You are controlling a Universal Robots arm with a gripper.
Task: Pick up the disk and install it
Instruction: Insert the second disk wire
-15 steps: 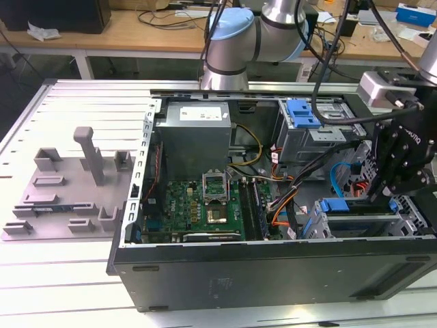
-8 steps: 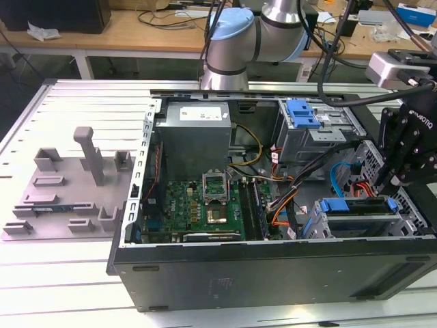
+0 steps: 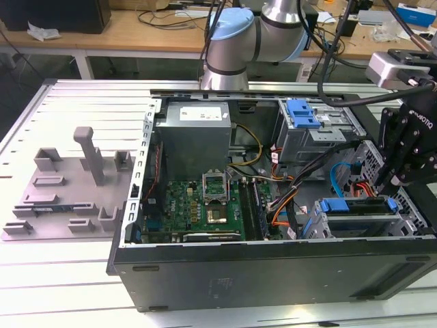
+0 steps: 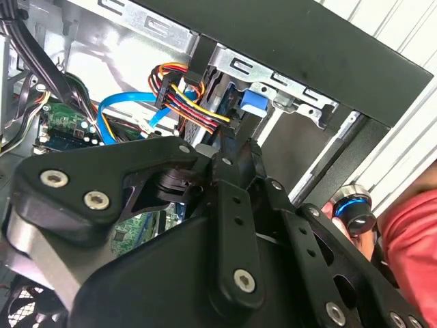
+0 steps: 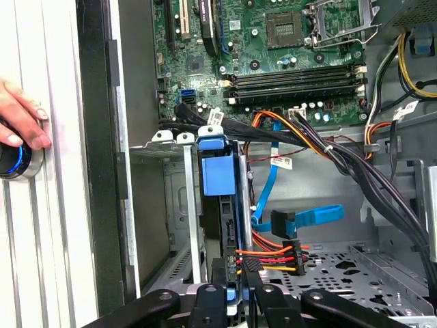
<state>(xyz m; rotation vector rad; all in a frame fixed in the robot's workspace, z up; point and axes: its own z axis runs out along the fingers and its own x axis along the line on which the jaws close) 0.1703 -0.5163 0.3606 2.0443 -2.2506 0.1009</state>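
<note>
The disk (image 3: 355, 205), a thin drive in a blue carrier, stands on edge in the metal drive cage (image 3: 355, 229) at the front corner of the open computer case, on the exterior view's right. My gripper (image 3: 390, 186) reaches down to the disk's end nearest the exterior view's right. In the first wrist view the blue carrier (image 5: 218, 174) runs away from my gripper (image 5: 234, 273), whose fingers (image 5: 254, 283) are slightly open just above the disk's near edge. In the second wrist view the gripper (image 4: 229, 147) points at the blue carrier (image 4: 249, 102) in the cage.
A red, orange and yellow power plug (image 5: 273, 256) and a blue data cable (image 5: 307, 215) hang right beside the disk. The motherboard (image 3: 198, 205) and grey power-supply box (image 3: 194, 133) fill the rest of the case. A person's hand (image 5: 20, 123) rests on a round button (image 4: 351, 215) outside the case.
</note>
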